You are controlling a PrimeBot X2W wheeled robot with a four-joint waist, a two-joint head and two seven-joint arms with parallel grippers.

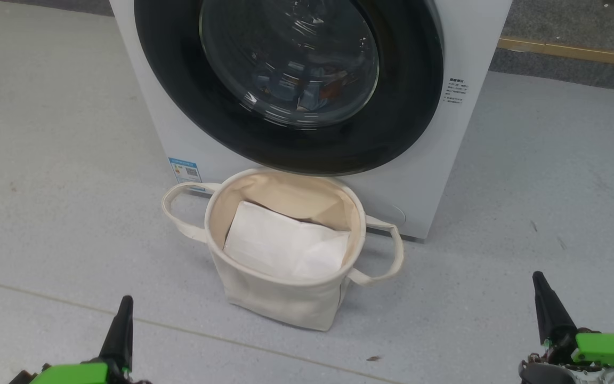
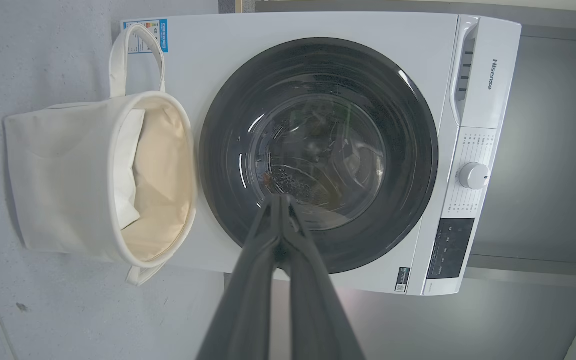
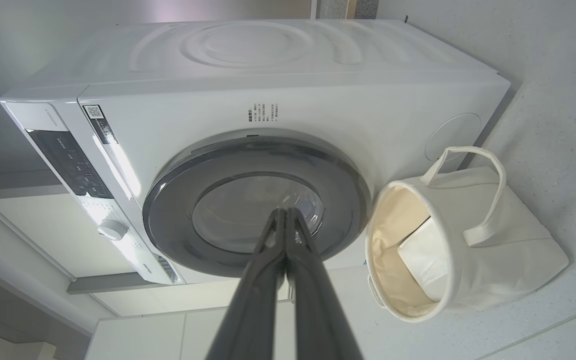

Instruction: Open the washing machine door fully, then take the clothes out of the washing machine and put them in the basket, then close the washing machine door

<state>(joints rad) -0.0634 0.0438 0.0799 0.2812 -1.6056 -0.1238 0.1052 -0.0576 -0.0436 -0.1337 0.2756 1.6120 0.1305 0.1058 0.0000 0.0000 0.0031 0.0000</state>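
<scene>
1. My left gripper [image 2: 280, 198] was at the near left, its fingers pressed together and empty.
2. My right gripper [image 3: 286, 210] was at the near right, likewise pressed together.
3. The washing machine door [image 1: 288, 69] sat shut on the washing machine [image 1: 435, 176], and the clothes [image 1: 299, 90] lay behind its glass.
4. The basket [image 1: 280, 304] stood on the floor [image 1: 46, 160] just before the machine, holding a white folded sheet [image 1: 285, 245].

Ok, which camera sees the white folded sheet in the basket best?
The head view: it looks down into the round cream canvas basket, showing the white folded sheet almost whole. Both wrist views catch part of it behind the rim.
</scene>
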